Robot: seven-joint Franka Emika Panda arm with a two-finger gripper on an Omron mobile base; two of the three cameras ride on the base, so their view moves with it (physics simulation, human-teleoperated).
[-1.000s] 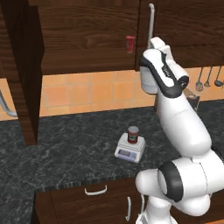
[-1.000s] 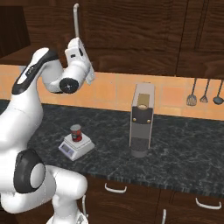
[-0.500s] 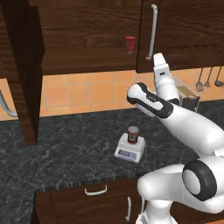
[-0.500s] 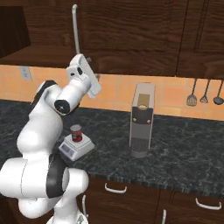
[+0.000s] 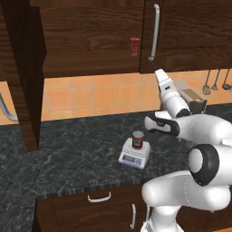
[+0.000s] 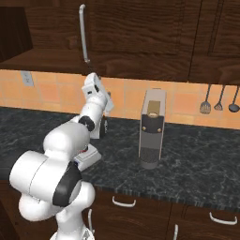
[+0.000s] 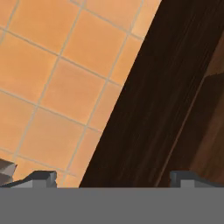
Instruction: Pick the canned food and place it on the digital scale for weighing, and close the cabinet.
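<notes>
1 of 2 jobs looks done: canned food (image 5: 137, 139) sits upright on the digital scale (image 5: 134, 156) on the worktop (image 5: 81, 149). Cabinet (image 5: 90, 41) is left, its left door (image 5: 27, 77) swung wide open. I've got the tool (image 7: 111, 177) raised toward the cabinet's underside by the tiled wall (image 7: 52, 87), fingertips wide apart, holding nothing. Closing that door is what's left, I'd say.

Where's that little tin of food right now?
In the left base view the tin stands upright on the scale, on the dark counter below the cabinet, left of the robot's arm.
</notes>
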